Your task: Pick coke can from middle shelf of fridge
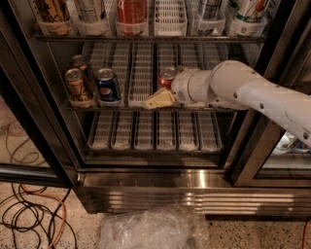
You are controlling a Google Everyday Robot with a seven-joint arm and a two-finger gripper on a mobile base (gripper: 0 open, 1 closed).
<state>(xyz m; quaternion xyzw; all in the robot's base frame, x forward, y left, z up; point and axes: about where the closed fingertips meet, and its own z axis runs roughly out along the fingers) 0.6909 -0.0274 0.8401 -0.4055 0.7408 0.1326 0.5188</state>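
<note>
The coke can (167, 77), red with a silver top, stands upright in a lane tray near the middle of the middle shelf (140, 73) of the fridge (194, 185). My gripper (162, 93) reaches in from the right on the white arm (243, 90). It sits right at the can's front and lower side, and its cream tip pokes out to the left over the shelf's front edge. The lower part of the can is hidden behind the gripper.
A blue Pepsi can (108, 86) and two brown-gold cans (77, 87) stand at the shelf's left. Bottles and cans fill the top shelf (131, 12). A rack of shorter trays (155, 131) lies below. A plastic bag (150, 228) and cables (29, 214) lie on the floor.
</note>
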